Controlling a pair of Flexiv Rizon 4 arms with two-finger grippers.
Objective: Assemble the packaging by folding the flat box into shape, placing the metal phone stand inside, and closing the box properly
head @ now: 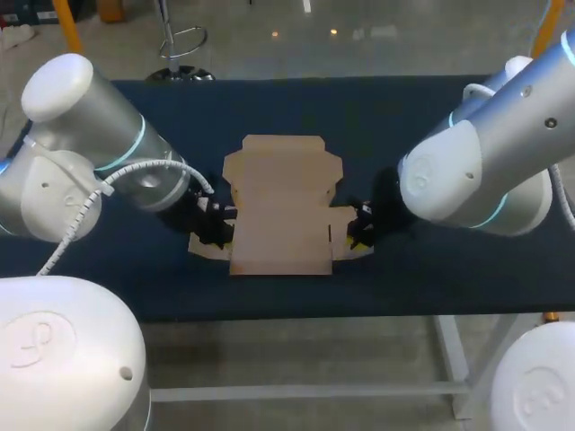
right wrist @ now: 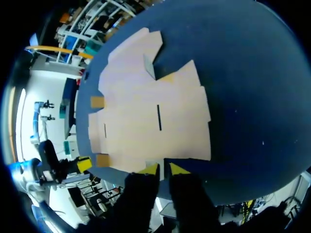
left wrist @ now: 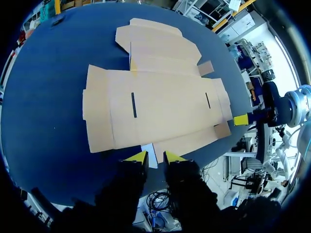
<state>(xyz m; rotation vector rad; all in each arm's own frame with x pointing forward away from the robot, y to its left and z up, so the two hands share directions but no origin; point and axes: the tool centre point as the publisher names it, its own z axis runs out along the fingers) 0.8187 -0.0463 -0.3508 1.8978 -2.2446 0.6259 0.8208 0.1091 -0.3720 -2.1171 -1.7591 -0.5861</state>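
A flat, unfolded brown cardboard box [head: 283, 206] lies in the middle of the dark blue table [head: 449, 269]. My left gripper [head: 218, 232] is low at the box's left side flap. In the left wrist view its yellow tips [left wrist: 155, 158] stand a little apart, with the edge of the box [left wrist: 155, 102] between them. My right gripper [head: 361, 232] is at the right side flap. In the right wrist view its tips [right wrist: 164, 169] show a narrow gap at the edge of the box [right wrist: 146, 121]. No metal phone stand is in view.
Across the box, each wrist view shows the other arm's gripper: my right gripper [left wrist: 241, 119] and my left gripper [right wrist: 83, 164]. Bare blue tabletop surrounds the box on all sides. The table's front edge [head: 296, 314] runs just below the box.
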